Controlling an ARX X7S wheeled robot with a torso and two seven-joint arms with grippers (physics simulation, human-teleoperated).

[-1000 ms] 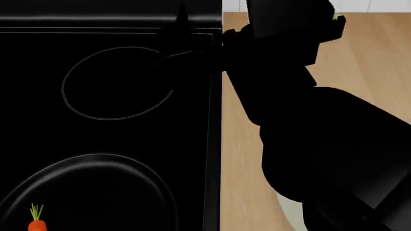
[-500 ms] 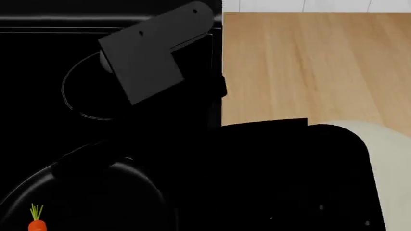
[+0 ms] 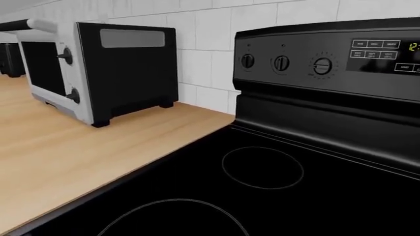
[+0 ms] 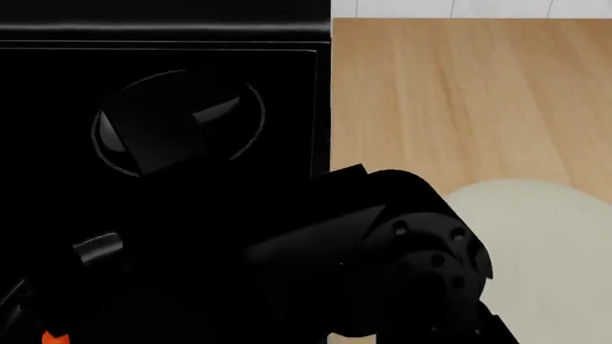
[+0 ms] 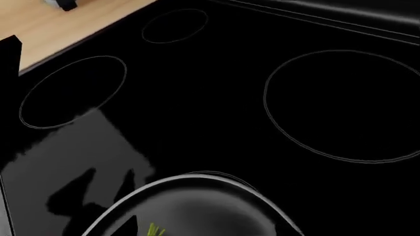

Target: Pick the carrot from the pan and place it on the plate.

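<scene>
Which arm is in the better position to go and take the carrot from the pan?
Probably the right. Its wrist camera looks down on the pan with the carrot greens showing, and the head view shows that arm over the stove. The left wrist camera shows only the toaster oven and stove.

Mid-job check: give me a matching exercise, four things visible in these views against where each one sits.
Things:
1. carrot
2. plate
3. toaster oven
4. knobs

Places:
A. on the raised back panel of the stove
B. on the wooden counter, right of the stove
C. inside the pan
D. on the wooden counter, against the tiled wall

Pairs: 1-C, 2-B, 3-D, 4-A
</scene>
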